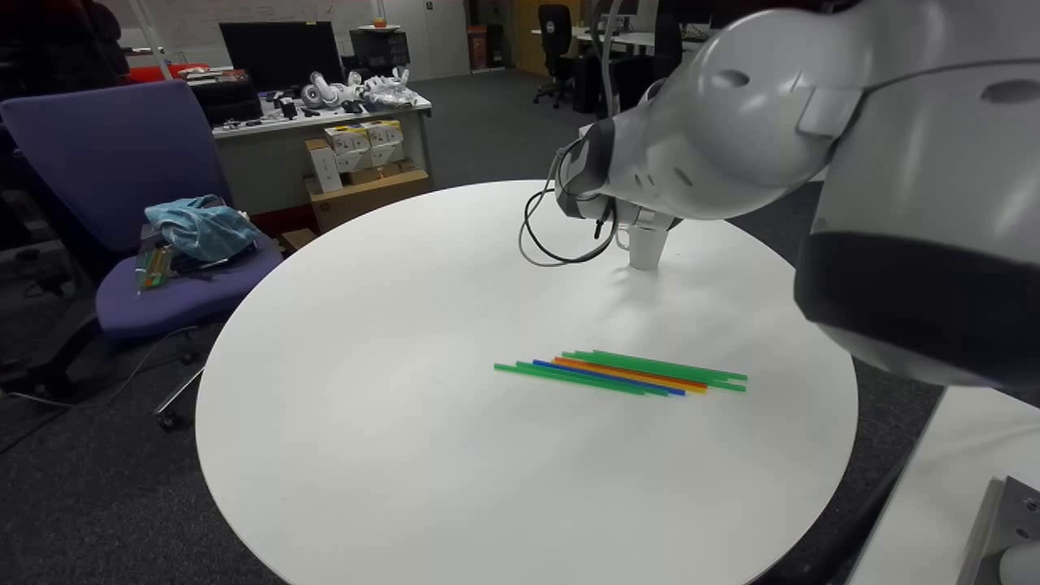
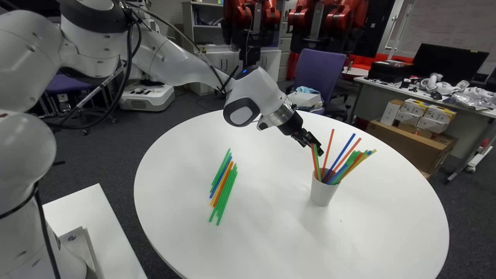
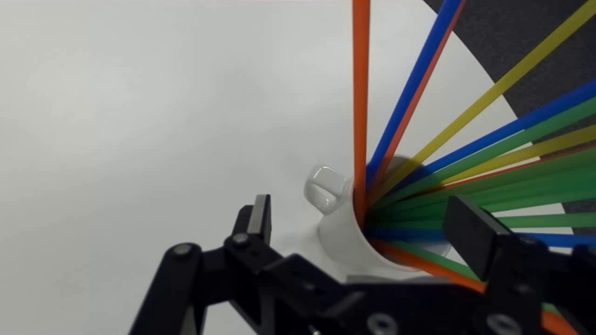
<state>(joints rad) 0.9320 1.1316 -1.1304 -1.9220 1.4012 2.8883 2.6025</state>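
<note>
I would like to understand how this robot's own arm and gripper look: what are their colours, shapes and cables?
The arm is glossy white, with rounded segments and dark bands at some joints. Black cables run along it, and a small blue light glows near its end. Past a silvery collar, the gripper is black, with two jointed fingers and round metallic pins.

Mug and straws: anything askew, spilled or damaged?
Nothing looks spilled or broken; the white mug stands upright. Slightly odd: its straws splay widely, and in the wrist view some pass behind one finger of the open gripper; contact is unclear. The loose straws lie roughly parallel on the table, ends uneven.
</note>
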